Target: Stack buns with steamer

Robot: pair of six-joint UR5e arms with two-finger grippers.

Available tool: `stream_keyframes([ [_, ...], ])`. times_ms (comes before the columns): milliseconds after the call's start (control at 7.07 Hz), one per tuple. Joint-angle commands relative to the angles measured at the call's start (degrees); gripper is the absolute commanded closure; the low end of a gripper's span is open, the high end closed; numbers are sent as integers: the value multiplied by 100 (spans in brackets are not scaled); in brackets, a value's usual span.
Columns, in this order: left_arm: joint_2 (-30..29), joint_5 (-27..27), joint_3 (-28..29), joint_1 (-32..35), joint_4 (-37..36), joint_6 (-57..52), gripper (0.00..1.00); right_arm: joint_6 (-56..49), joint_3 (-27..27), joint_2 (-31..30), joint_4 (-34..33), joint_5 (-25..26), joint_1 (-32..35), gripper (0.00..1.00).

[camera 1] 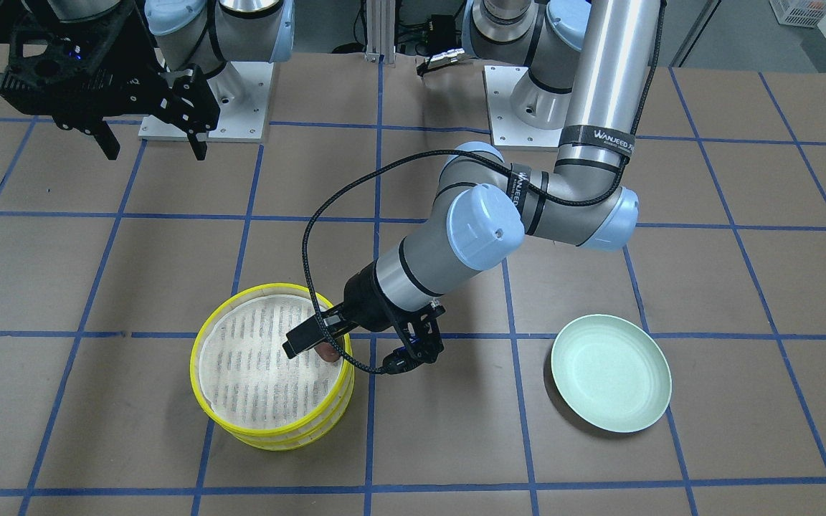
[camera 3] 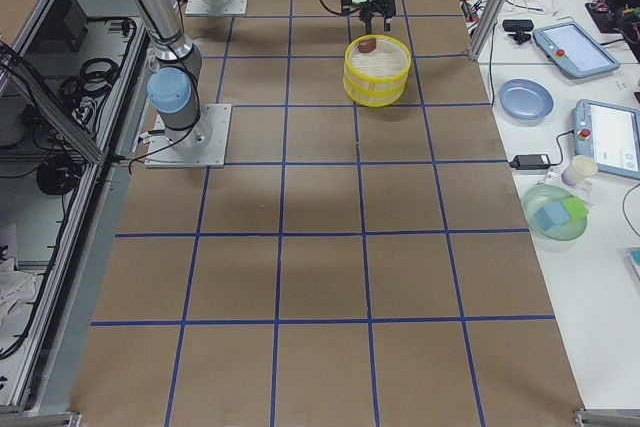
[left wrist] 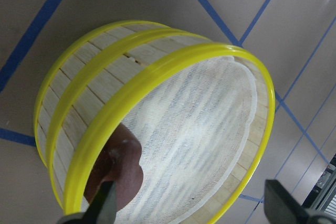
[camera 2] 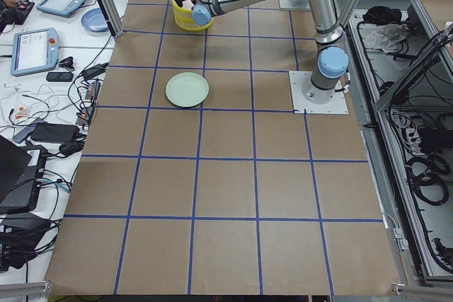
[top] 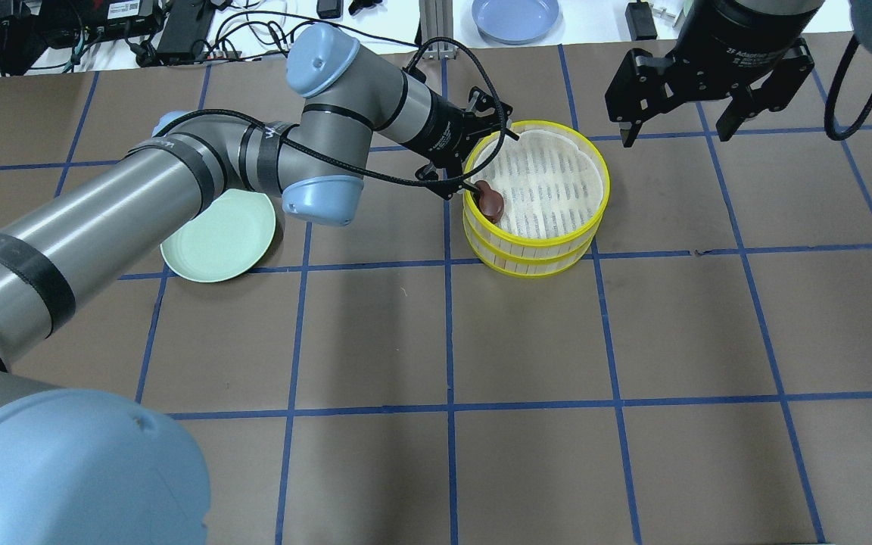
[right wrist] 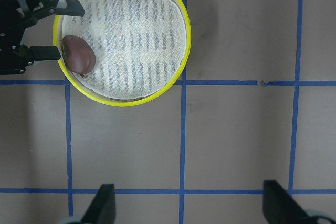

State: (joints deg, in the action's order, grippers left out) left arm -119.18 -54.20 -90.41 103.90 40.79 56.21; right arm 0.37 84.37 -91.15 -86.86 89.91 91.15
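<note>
The yellow-rimmed steamer (camera 1: 273,369) is two stacked tiers with a white cloth in the top one, and it also shows in the overhead view (top: 538,193). The dark reddish-brown bun (top: 490,203) lies on the cloth against the rim. It also shows in the right wrist view (right wrist: 79,55) and the left wrist view (left wrist: 121,171). My left gripper (top: 490,160) is open over that rim, one finger beside the bun and not gripping it. My right gripper (top: 674,129) is open and empty, raised beyond the steamer. The cream-yellow bun is out of view.
The pale green plate (top: 218,236) lies empty on the table under my left arm's elbow and shows in the front view (camera 1: 610,373). A blue plate (top: 515,15) sits off the mat at the far edge. Blue tape lines grid the brown tabletop.
</note>
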Motion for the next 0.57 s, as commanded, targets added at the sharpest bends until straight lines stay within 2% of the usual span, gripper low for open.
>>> stream_keyframes([
  [0,167,-212,102,-53,121,-256,2,7,0,0,-6,-9,-1,0],
  [141,306,-579,225,-245,757,-1112,2,7,0,0,-15,0,-1,0],
  [283,543,-878,435,-630,1695,-2217,1,-2,0,0,-15,9,-1,0],
  [424,762,-1447,489,-912,2435,-2785,0,7,0,9,-15,-8,-1,0],
])
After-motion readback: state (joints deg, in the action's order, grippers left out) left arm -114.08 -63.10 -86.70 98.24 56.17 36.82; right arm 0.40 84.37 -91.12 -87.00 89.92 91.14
